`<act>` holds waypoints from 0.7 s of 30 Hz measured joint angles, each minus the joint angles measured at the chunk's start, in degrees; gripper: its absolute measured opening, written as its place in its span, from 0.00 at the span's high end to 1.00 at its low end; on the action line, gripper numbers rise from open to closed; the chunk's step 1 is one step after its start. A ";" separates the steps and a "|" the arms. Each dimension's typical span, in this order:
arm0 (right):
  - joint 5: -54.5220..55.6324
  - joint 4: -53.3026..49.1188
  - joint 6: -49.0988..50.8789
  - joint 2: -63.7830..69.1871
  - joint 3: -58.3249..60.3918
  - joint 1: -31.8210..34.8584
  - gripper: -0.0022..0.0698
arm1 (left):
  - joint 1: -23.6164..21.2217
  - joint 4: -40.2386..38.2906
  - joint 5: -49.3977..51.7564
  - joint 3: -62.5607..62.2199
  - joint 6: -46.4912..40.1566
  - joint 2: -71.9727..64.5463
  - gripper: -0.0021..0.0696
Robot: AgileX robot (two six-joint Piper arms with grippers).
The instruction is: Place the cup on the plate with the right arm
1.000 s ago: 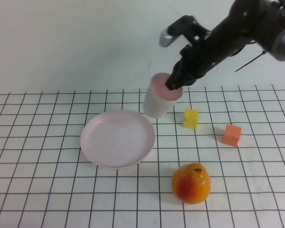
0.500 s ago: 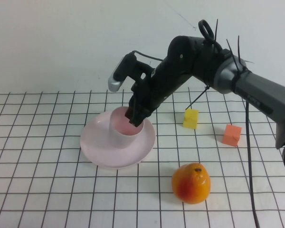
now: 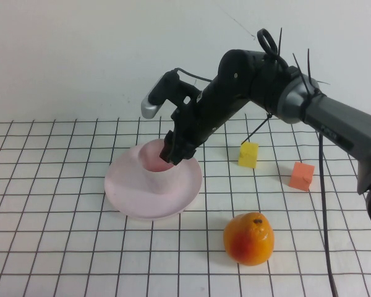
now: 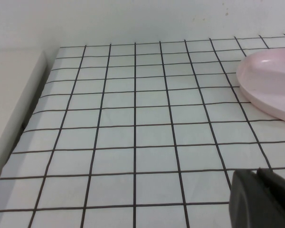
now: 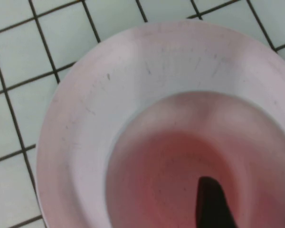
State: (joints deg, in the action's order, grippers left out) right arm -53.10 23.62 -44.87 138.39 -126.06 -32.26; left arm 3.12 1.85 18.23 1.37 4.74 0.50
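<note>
The pale pink cup (image 3: pixel 159 178) stands upright on the round pink plate (image 3: pixel 120 195), towards the plate's far right part. My right gripper (image 3: pixel 175 151) hangs over the cup's right rim. In the right wrist view one dark finger (image 5: pixel 211 204) reaches down inside the cup (image 5: pixel 171 156), with pink showing between it and the cup wall; the other finger is hidden. The plate (image 5: pixel 76 118) spreads around the cup. My left gripper (image 4: pixel 256 172) hovers low over the grid mat, shut and holding nothing, with the plate's edge (image 4: pixel 270 85) some way ahead of it.
An orange fruit (image 3: pixel 248 239) lies in front of the plate to the right. A yellow block (image 3: pixel 248 154) and an orange-red block (image 3: pixel 302 175) sit right of the plate. A white wall backs the mat; a raised ledge (image 4: pixel 19 109) borders its left side.
The right arm carried the cup from above the mat behind the plate down onto the plate. Since half a second ago the gripper has eased off the rim while the cup has shifted slightly left.
</note>
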 joint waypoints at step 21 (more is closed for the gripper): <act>-3.05 -25.89 3.22 -24.14 0.22 0.00 0.46 | 0.00 0.00 0.00 0.00 0.00 0.00 0.98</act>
State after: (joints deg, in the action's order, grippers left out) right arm -56.15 -2.27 -41.65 114.26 -125.84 -32.26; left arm 3.12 1.85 18.23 1.37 4.74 0.50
